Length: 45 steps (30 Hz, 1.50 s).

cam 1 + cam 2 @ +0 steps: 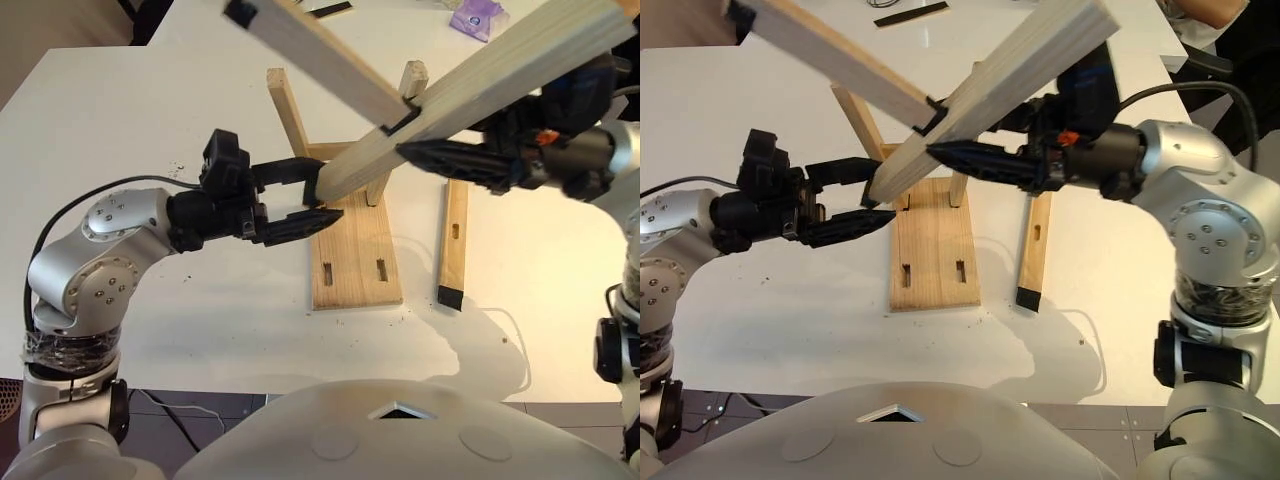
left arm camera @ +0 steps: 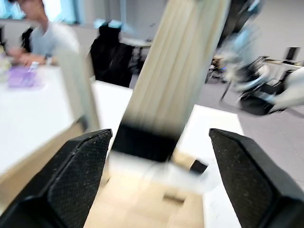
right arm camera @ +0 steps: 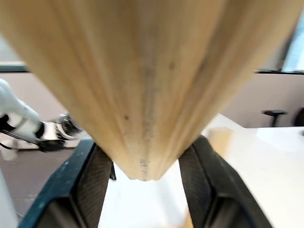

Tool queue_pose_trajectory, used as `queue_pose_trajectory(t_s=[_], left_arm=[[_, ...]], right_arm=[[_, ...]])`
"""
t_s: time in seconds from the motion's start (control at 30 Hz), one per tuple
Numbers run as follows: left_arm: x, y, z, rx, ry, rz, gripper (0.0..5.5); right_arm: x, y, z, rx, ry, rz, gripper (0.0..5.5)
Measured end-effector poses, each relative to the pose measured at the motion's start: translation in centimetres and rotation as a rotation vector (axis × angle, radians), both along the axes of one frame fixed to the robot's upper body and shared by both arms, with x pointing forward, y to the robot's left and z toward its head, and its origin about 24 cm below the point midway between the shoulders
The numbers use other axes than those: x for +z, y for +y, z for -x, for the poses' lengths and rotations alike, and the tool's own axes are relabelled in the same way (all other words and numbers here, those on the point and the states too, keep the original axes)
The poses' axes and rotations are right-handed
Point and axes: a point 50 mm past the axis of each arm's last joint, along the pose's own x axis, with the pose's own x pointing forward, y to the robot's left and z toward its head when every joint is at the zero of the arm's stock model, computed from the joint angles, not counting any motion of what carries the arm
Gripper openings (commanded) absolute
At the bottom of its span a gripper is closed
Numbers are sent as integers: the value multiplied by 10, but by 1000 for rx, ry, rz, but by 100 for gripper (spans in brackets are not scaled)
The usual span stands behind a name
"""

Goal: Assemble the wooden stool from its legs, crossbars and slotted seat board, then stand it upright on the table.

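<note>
Right fingers (image 1: 445, 157) are clamped on the raised leg frame (image 1: 500, 70), high over the worktop (image 1: 120, 110). Its lower end hangs between the wide-open left fingers (image 1: 296, 172), which grip nothing. The seat board (image 1: 355, 262) lies flat below, with another leg pair (image 1: 287, 105) at its far end. The danger I see: that long lever twists in the grip, or swings into that pair and knocks it loose.

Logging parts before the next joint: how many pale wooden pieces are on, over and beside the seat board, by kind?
Seat board: 1
Upright bars in it: 2
Crossbar joining them: 1
Raised bars: 2
Loose bar lying beside it: 1
Total: 7
</note>
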Motion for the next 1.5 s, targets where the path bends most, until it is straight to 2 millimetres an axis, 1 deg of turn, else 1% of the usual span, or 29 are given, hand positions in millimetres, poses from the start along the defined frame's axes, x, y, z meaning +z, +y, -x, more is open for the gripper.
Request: queue_pose_trajectory(t_s=[0.03,0.07,0.1,0.17,0.27,0.37,0.47,0.63,0.73,0.83,0.97,1.13,1.27,1.43,1.5], left_arm=[[-8,7,0,29,24,-14,377],[-11,9,0,41,30,-21,377],[-16,17,-1,73,35,-27,377],[-21,25,-1,111,45,-43,377],[-29,31,-2,140,53,-65,377],[-36,37,-3,167,62,-95,377],[-40,40,-3,172,70,-111,377],[-41,40,-3,163,71,-114,377],[-42,41,-3,166,75,-120,377],[-43,42,-3,169,76,-124,377],[-44,41,-3,169,79,-128,377],[-46,40,-4,173,78,-136,377],[-48,39,-4,185,78,-132,377],[-54,39,0,211,94,-123,377],[-54,39,1,217,91,-123,377]], right_arm=[[-1,-6,0,-18,0,22,203],[-3,-9,0,-23,3,41,203],[-13,-17,2,-30,24,113,203],[-28,-27,4,-49,65,198,203],[-48,-29,4,-50,41,325,203],[-59,-26,2,-46,20,388,203],[-63,-22,4,-21,14,382,203],[-71,-16,18,66,36,396,203],[-79,-17,25,106,54,432,203],[-84,-18,28,115,43,450,203],[-88,-20,24,104,-16,462,203],[-91,-21,21,103,-45,461,203],[-91,-25,18,94,-42,463,203],[-89,-31,19,122,-25,504,203],[-91,-33,19,131,-7,513,203]])
